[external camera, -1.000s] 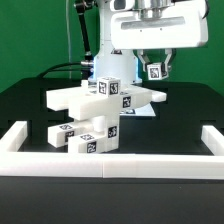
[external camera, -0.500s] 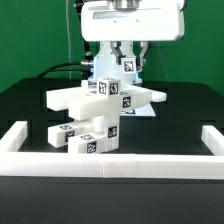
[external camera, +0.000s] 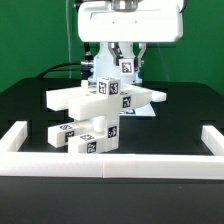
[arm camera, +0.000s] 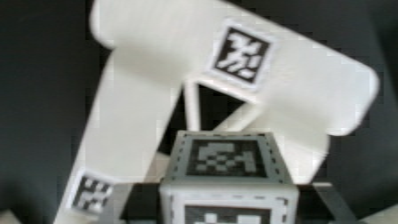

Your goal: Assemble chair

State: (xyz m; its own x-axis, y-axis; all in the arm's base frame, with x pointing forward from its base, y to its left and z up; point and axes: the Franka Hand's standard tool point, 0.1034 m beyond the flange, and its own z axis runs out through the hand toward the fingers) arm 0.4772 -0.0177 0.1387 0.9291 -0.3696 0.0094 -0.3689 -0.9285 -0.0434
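Observation:
The chair's white tagged pieces (external camera: pixel 105 100) stand stacked in the middle of the black table: a wide flat part on top, blocky parts (external camera: pixel 88 138) below near the front. My gripper (external camera: pixel 128 62) hangs above and behind the stack, shut on a small white tagged block (external camera: pixel 128 67). In the wrist view the block (arm camera: pixel 228 165) fills the space between the jaws of my gripper (arm camera: pixel 228 200). Beyond it lies a large white chair piece (arm camera: pixel 240 55) with a tag and an opening in it.
A long low white border rail (external camera: pixel 110 166) runs along the table's front and turns back at both ends. A thin flat marker board (external camera: pixel 146 110) shows behind the stack at the exterior view's right. The robot's base and cables stand at the back.
My gripper has moved toward the exterior view's left with the small tagged block in it, from the right of the stack to above its back. In the last half second it moved only a little.

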